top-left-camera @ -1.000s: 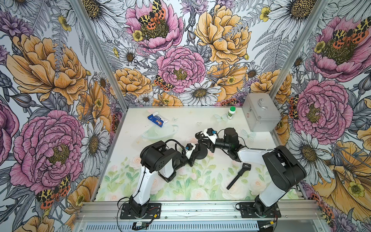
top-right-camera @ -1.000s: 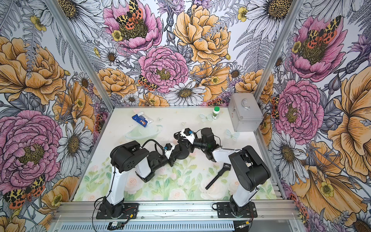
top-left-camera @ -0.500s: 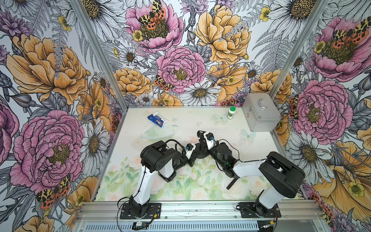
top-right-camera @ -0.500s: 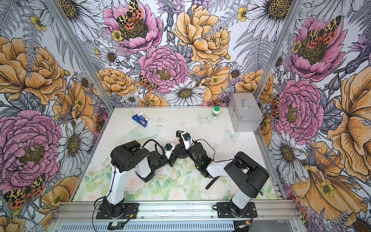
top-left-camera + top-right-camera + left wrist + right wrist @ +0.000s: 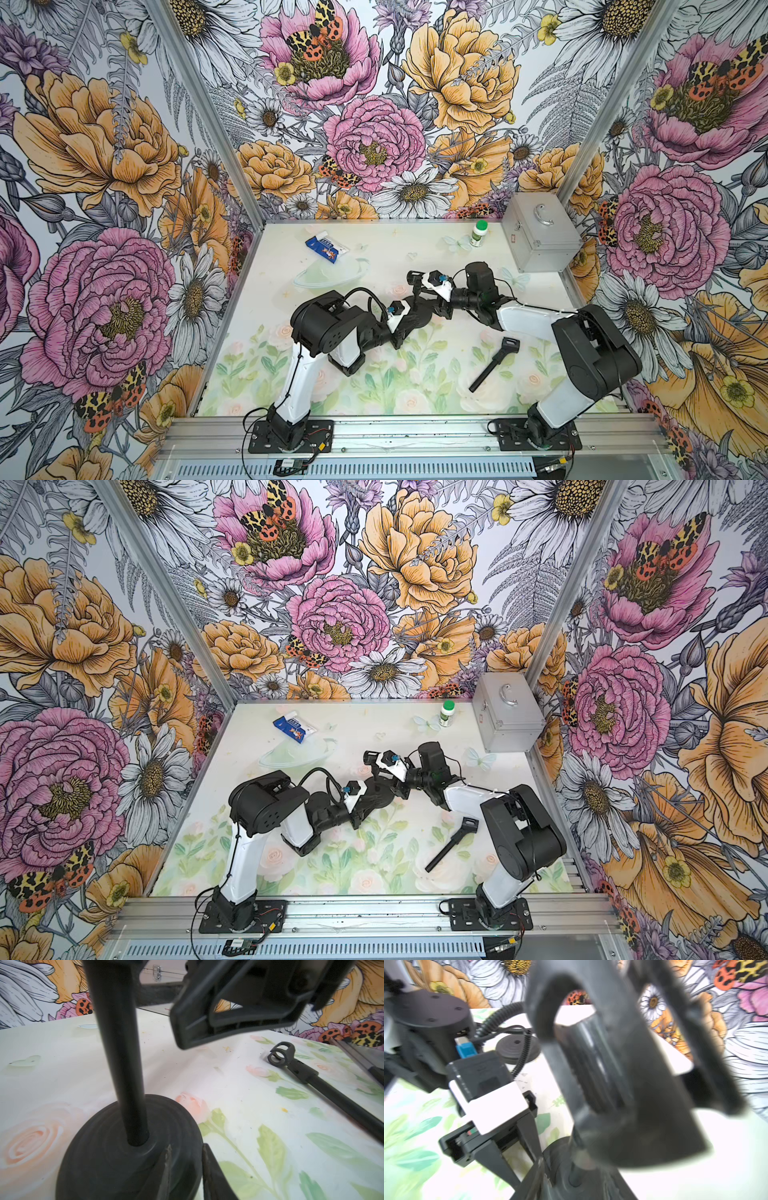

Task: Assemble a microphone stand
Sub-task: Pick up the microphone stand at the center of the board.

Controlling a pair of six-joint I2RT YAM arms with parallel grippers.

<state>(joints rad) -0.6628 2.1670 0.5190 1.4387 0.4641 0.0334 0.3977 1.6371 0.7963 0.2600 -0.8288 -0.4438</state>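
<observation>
Pinching base (image 5: 104, 1159), left gripper (image 5: 185, 1152), right gripper (image 5: 417, 287) seemingly parted beside pole (image 5: 121, 1059)

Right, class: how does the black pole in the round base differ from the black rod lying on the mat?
The pole stands upright, socketed in the round base; the rod lies flat, loose. The rod ends in a ring clamp; the pole's visible length is plain. Both are slim and black.

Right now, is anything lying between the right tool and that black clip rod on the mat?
Nothing visible does. The right tool stands open at the upright pole, whose base the left tool pinches. The clip rod lies apart, toward the front, with only bare mat between.
</observation>
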